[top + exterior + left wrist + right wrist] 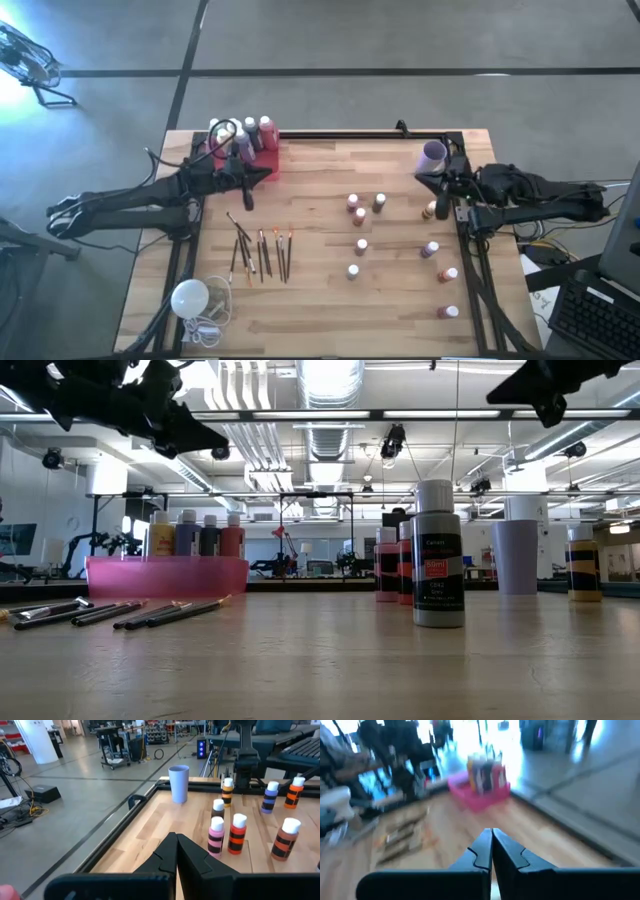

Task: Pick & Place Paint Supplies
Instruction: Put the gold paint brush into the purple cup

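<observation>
Fingers (pixel 176 851) of the left gripper (pixel 262 174) are seen pressed together with nothing between them, held above the desk (pixel 320 300) just beside the pink tray (pixel 265 160). About six bottles (pixel 250 130) are stood upright in that tray, which suggests it is the place where the supplies are being gathered. Nearer the front, the brushes (pixel 262 255) are laid roughly side by side, and a white bulb (pixel 189 297) with its cord is set at the corner. Further right, small bottles (pixel 361 246) are scattered upright and well apart, likely so each can be reached singly. A purple cup (pixel 433 154) is stood at the far right corner. Beside it the right gripper (pixel 437 184) is held over the desk, its fingers (pixel 491 851) likewise closed on nothing. Bottle colours are hard to make out from above, and the right wrist view is smeared, so the brushes there are barely told apart.
</observation>
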Robot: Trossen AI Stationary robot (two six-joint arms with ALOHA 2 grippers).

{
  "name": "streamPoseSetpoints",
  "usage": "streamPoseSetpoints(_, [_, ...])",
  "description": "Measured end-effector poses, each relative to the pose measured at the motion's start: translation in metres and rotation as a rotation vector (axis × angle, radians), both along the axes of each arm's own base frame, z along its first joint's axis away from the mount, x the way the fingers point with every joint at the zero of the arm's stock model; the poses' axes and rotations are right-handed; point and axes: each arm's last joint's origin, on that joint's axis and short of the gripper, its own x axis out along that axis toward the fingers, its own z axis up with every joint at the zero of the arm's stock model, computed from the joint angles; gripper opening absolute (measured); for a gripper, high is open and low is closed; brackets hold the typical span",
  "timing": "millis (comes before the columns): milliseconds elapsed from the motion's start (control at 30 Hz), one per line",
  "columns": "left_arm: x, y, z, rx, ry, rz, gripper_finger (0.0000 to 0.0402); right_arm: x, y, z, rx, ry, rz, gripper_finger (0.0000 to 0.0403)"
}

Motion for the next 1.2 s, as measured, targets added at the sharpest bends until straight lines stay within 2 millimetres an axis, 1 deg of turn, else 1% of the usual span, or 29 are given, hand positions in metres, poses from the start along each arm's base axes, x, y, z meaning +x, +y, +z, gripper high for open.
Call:
streamPoseSetpoints(167, [0.003, 0.001, 0.001, 0.008, -0.023, 0.000, 0.0007, 0.014, -0.001, -0.011, -0.154, -0.203, -0.039, 0.0008])
streamPoseSetpoints(233, [0.005, 0.002, 0.000, 0.008, -0.021, 0.000, 0.0007, 0.022, 0.000, -0.018, -0.209, -0.248, 0.012, 0.0008])
streamPoseSetpoints(400, [0.009, 0.003, -0.004, -0.001, 0.011, 0.000, 0.0007, 0.040, 0.007, -0.030, -0.341, -0.358, 0.216, 0.0008])
streamPoseSetpoints(433, [0.009, 0.003, -0.006, -0.008, 0.020, 0.000, 0.0007, 0.042, 0.007, -0.029, -0.383, -0.386, 0.227, 0.0008])
streamPoseSetpoints(500, [0.009, 0.004, -0.007, -0.028, 0.030, 0.024, 0.0007, 0.044, 0.007, -0.020, -0.464, -0.449, 0.185, 0.0008])
streamPoseSetpoints(533, [0.009, 0.005, -0.006, -0.038, 0.037, 0.067, 0.0007, 0.045, 0.006, -0.013, -0.485, -0.470, 0.154, 0.0008])
streamPoseSetpoints(600, [0.007, 0.006, 0.004, -0.031, 0.047, 0.210, 0.0004, 0.047, 0.005, 0.001, -0.507, -0.484, 0.114, 0.0008])
streamPoseSetpoints(667, [0.004, 0.005, 0.017, -0.008, 0.069, 0.390, 0.0004, 0.049, 0.005, 0.012, -0.538, -0.453, 0.098, 0.0008])
streamPoseSetpoints(733, [0.003, 0.001, 0.028, 0.017, 0.094, 0.507, 0.0004, 0.053, 0.004, 0.022, -0.595, -0.397, 0.085, 0.0008])
streamPoseSetpoints(800, [0.003, -0.004, 0.041, 0.032, 0.105, 0.554, 0.0004, 0.056, 0.003, 0.032, -0.633, -0.349, 0.027, 0.0008])
streamPoseSetpoints(900, [0.001, -0.010, 0.055, 0.015, 0.108, 0.588, 0.0004, 0.060, -0.001, 0.045, -0.647, -0.297, -0.124, 0.0008])
streamPoseSetpoints(967, [-0.002, -0.012, 0.059, -0.017, 0.123, 0.605, 0.0004, 0.063, -0.004, 0.046, -0.655, -0.221, -0.237, 0.0008])
streamPoseSetpoints(1067, [-0.007, -0.012, 0.060, -0.086, 0.145, 0.635, 0.0004, 0.070, -0.008, 0.040, -0.673, -0.095, -0.363, 0.0008])
streamPoseSetpoints(1133, [-0.009, -0.012, 0.059, -0.112, 0.146, 0.684, 0.0004, 0.075, -0.012, 0.036, -0.724, -0.022, -0.388, 0.0008])
streamPoseSetpoints(1200, [-0.011, -0.012, 0.058, -0.117, 0.134, 0.749, 0.0004, 0.080, -0.015, 0.033, -0.761, 0.003, -0.380, 0.0008])
